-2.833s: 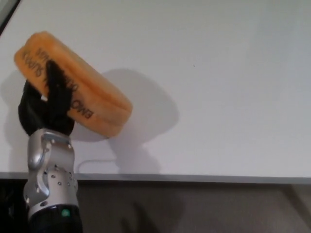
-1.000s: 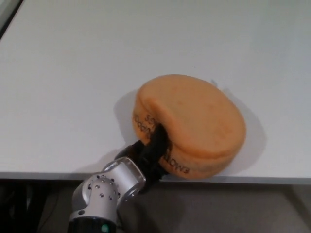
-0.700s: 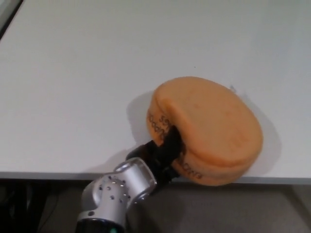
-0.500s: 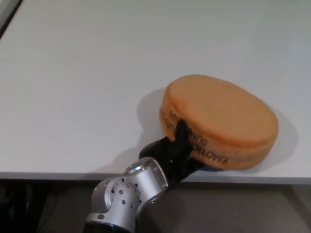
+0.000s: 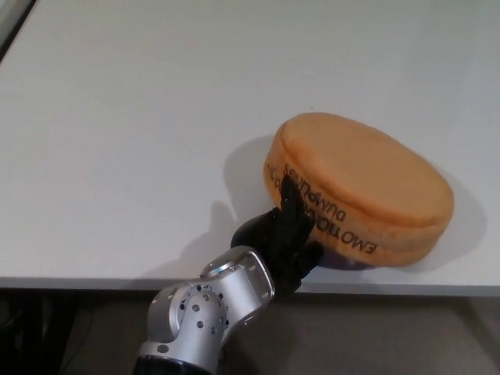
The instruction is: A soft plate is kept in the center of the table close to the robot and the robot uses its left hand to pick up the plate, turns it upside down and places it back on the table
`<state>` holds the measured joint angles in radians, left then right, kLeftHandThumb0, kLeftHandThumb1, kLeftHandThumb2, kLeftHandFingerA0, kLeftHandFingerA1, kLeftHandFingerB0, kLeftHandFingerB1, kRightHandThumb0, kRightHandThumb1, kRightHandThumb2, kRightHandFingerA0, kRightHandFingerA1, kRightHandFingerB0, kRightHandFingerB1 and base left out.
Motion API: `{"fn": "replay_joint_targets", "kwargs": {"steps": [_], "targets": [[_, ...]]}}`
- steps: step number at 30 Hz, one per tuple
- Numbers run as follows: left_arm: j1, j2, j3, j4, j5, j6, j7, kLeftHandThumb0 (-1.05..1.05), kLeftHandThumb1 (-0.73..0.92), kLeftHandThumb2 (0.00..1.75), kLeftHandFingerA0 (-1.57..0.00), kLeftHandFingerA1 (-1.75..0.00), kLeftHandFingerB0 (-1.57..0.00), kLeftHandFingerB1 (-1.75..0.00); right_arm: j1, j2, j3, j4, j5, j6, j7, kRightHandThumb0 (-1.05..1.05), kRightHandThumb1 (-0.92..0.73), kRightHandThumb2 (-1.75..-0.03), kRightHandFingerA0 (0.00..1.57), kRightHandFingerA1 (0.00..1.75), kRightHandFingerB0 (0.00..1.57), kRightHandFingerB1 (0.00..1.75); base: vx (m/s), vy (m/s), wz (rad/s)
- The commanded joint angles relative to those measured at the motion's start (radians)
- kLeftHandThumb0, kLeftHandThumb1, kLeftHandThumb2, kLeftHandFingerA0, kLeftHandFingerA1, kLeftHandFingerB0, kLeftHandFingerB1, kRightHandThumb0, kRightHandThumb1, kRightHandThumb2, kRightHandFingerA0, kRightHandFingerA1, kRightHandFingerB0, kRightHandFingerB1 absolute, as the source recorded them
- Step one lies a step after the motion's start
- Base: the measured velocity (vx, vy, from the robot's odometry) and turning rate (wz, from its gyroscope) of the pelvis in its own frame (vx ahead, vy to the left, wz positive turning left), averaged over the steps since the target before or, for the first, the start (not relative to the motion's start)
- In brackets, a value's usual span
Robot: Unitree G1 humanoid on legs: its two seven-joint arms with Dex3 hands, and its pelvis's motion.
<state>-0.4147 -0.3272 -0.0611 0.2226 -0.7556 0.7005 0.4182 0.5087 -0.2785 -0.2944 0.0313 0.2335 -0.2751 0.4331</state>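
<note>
The soft orange plate [image 5: 367, 183] lies upside down near the front edge of the white table [image 5: 141, 117], right of centre. Its smooth domed underside faces up, and black lettering runs along its side, reading inverted. My left hand [image 5: 283, 238] reaches in from the lower left and is shut on the plate's near-left rim, one black finger lying up across the lettering. The plate's near edge seems tilted slightly off the table where the hand holds it. My right hand does not show.
The table's front edge [image 5: 94, 281] runs across the bottom of the view, with dark floor below it. My silver left wrist [image 5: 207, 308] hangs just past that edge. A dark strip shows at the far left corner [image 5: 9, 19].
The left hand has carried the plate from the table's left to right of centre, turned it over and lowered it onto the table. Over the last half second the plate has flattened and shifted slightly right.
</note>
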Motion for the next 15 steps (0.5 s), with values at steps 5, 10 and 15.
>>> {"fn": "replay_joint_targets", "kwargs": {"steps": [5, 10, 15], "targets": [[0.07, -0.04, 0.023, -0.103, -0.024, 0.106, -0.01, -1.04, 0.74, 1.12, 0.0, -0.11, 0.0, 0.0, -0.003, -0.012, -0.006, -0.002, -0.005, 0.014, -0.008, -0.75, -0.87, -0.67, 0.43, 0.41, 0.28, 0.31, 0.0, 0.0, 0.0], [0.097, 0.053, 0.028, -0.29, -0.065, 0.24, -0.027, -1.02, 0.92, 0.73, 0.0, 0.0, 0.0, 0.0, -0.011, -0.012, -0.007, -0.001, 0.004, 0.025, -0.006, -0.76, -0.87, -0.67, 0.43, 0.41, 0.28, 0.31, 0.0, 0.0, 0.0], [0.225, 0.163, 0.061, -0.495, -0.155, 0.322, -0.096, -1.01, 0.92, 0.69, 0.0, 0.0, 0.0, 0.0, -0.012, -0.015, -0.009, 0.002, -0.003, 0.015, -0.008, -0.75, -0.87, -0.67, 0.43, 0.41, 0.27, 0.31, 0.0, 0.0, 0.0]]}}
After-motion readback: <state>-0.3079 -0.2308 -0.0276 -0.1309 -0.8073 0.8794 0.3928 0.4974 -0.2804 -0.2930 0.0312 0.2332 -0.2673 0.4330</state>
